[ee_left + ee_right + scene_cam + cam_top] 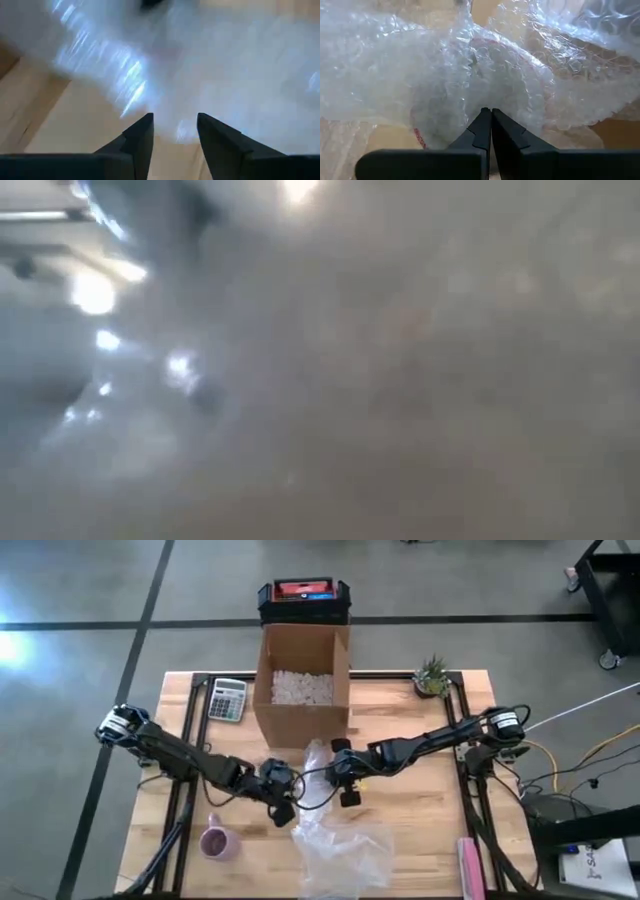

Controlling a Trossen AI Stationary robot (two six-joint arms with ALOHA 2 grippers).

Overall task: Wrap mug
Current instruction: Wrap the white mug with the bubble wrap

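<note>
We see the pink mug standing unwrapped near the table's front left, beside the bubble wrap; right hand pinches the sheet shut, left hand narrowly parted at its edge; behind, an open cardboard box holds white packing peanuts

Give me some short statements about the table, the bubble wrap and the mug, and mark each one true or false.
1. The pink mug is wrapped in bubble wrap. False: it stands bare, left of the wrap.
2. The cardboard box is open and holds white filler. True.
3. The right gripper has its jaws shut on the bubble wrap. True.
4. The calculator lies right of the box. False: left of it.
5. The left gripper is open. True.
</note>
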